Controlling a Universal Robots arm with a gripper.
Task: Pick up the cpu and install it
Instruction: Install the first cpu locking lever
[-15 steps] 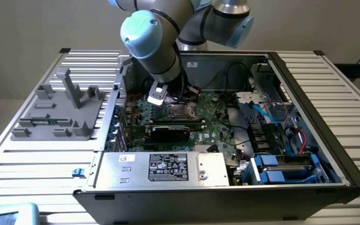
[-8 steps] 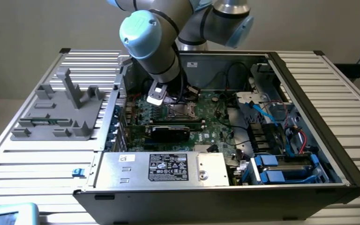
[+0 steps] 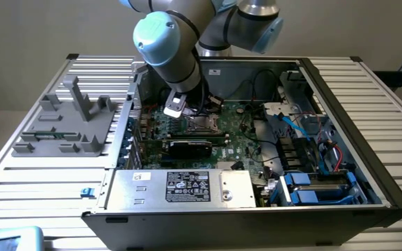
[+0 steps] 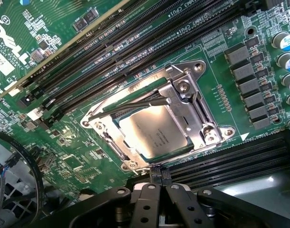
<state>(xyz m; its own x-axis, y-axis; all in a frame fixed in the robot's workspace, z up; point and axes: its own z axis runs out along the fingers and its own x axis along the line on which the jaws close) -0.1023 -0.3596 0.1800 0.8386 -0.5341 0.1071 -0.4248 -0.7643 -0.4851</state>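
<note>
CPU [image 4: 154,130] sits right there in the socket [image 4: 192,102] on the green motherboard [image 4: 78,156], its dull silver-beige top facing up with faint printed lettering across it. Seated flat, by the look of it, and square in outline, so no long axis to speak of; its edges run parallel to the bright metal frame around it. A thin dark lever bar [image 4: 135,104] crosses the frame just beside the chip's far edge, and the load plate looks raised rather than clamped down.

Gripper [image 4: 156,183] hangs close above the board, its black finger bases at the near edge of the wrist view, and the chip lies just ahead of the fingertips, not between them. Nothing is held that I can see; the fingers are pinched together.

From the exterior view, the arm [image 3: 176,57] reaches down into the open computer case [image 3: 341,130], wrist poised over the middle of the board. Long black memory slots [image 4: 116,57] run diagonally past the socket, glossy plastic against matte green. A black expansion card [image 3: 197,144] lies just beside the socket, and a silver power supply [image 3: 180,187] fills the case's near edge.
</note>
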